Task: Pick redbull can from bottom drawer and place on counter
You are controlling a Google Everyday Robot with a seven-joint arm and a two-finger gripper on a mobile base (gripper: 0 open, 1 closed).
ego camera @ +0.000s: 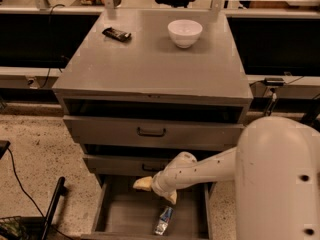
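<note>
The redbull can (164,220) lies on its side in the open bottom drawer (122,211), near the front and right of the middle. My gripper (157,191) hangs over the drawer just above and behind the can, apart from it. Its two pale fingers (142,184) are spread open and hold nothing. The white arm reaches in from the right. The grey counter (150,64) tops the cabinet.
A white bowl (185,32) and a dark wrapped snack bar (117,34) sit at the back of the counter. The two upper drawers (150,131) stand slightly open above the gripper. A black pole (52,204) and a cable lie on the speckled floor at left.
</note>
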